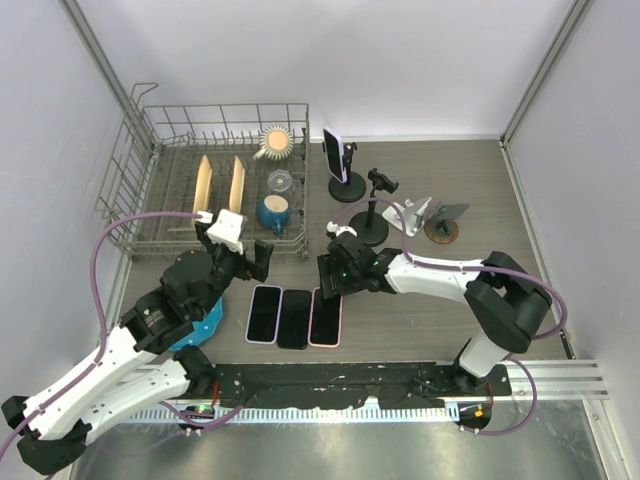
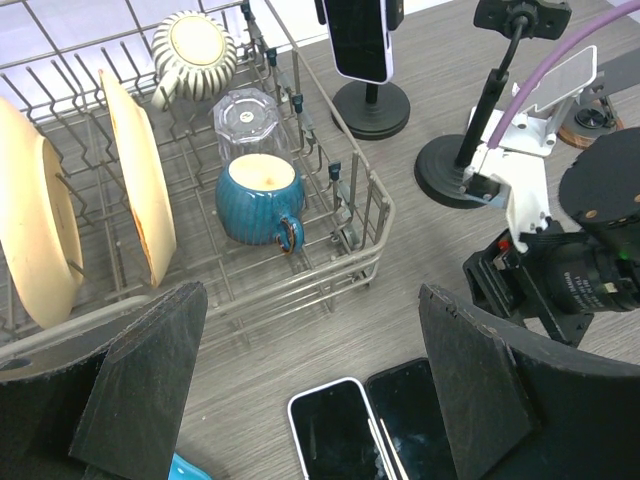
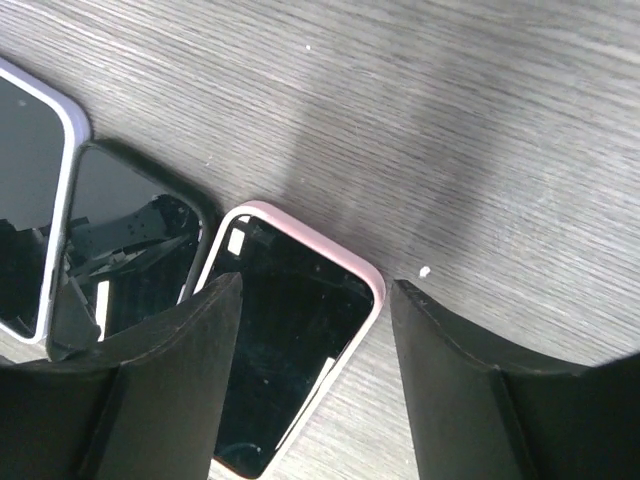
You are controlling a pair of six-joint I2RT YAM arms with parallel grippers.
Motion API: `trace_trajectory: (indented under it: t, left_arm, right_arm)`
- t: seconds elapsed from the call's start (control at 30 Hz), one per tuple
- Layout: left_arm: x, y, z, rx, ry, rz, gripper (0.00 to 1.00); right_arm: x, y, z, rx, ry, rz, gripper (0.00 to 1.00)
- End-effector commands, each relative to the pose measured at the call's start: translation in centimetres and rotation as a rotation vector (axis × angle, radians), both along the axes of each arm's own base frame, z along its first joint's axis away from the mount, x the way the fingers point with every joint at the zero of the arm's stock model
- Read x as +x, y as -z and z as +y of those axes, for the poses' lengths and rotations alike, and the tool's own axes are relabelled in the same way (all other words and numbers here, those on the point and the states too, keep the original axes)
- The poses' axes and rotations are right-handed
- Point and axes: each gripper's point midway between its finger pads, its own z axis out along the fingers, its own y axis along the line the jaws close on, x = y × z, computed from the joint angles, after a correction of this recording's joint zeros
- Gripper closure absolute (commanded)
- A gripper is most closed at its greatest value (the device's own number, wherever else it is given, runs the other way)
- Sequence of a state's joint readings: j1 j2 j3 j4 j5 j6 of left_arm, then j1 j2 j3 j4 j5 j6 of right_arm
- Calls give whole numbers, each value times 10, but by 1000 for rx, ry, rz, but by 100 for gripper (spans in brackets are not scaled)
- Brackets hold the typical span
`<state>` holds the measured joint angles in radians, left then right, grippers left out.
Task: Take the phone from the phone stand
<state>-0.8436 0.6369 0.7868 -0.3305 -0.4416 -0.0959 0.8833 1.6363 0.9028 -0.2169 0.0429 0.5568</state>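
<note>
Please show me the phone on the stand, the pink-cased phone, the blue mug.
phone on the stand (image 2: 358,35), left wrist view, on its dark face.
pink-cased phone (image 3: 290,340), right wrist view, on its screen.
blue mug (image 2: 250,212), left wrist view, on its ribbed side.

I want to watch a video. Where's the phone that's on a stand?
In the top view, the phone sits on its stand at the back of the table, just right of the rack, with another stand on its right.
</note>
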Motion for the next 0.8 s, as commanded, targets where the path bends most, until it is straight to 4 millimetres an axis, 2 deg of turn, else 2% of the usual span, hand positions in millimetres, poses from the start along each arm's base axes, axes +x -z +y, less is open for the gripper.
trace_trajectory:
  t: [0.0, 0.03, 0.07, 0.13, 0.17, 0.23, 0.27, 0.33, 0.37, 0.43, 0.47, 0.5, 0.53, 0.57, 0.6, 0.77]
  left_arm:
    - [1, -14, 2, -36, -6, -47, 9]
    - [1, -15, 2, -36, -8, -49, 9]
    - [1, -16, 3, -40, -12, -51, 9]
    - [1, -17, 5, -42, -18, -57, 9]
    - [1, -17, 7, -44, -24, -59, 9]
    - [0, -19, 9, -49, -35, -68, 9]
    - [1, -21, 11, -52, -39, -73, 9]
    - [0, -23, 14, -59, -51, -82, 8]
    - [1, -23, 14, -60, -56, -85, 8]
    - [0, -24, 17, -62, -63, -92, 8]
    - [1, -25, 18, -65, -71, -96, 7]
    - [1, -26, 20, -65, -78, -100, 7]
    - [1, -26, 21, -63, -81, -102, 6]
    - [1, -27, 23, -66, -89, -106, 5]
    - [1, -27, 23, -66, -92, -106, 5]
    - [2, -27, 26, -65, -105, -113, 1]
  right_arm:
    - [16, -63, 9, 82, 15, -130, 31]
    - [17, -70, 5, 69, 18, -142, 29]
    - [23, -93, 8, 89, 8, -191, 26]
    - [30, -110, -3, 43, 22, -239, 24]
    - [38, -134, 0, 45, 8, -296, 21]
    - [47, -155, -12, -6, 23, -352, 18]
    - [58, -178, -14, 7, 38, -394, 15]
    - [74, -197, -24, -14, 42, -445, 13]
    - [92, -214, -34, -4, 84, -476, 13]
    - [110, -226, -41, 1, 89, -496, 12]
    - [123, -243, -45, 25, 109, -526, 11]
    - [139, -252, -55, 31, 133, -549, 10]
    - [151, -251, -55, 30, 136, -552, 9]
    - [160, -267, -53, 59, 129, -580, 7]
    - [175, -274, -60, 65, 153, -606, 6]
    - [231, -278, -54, 81, 138, -654, 5]
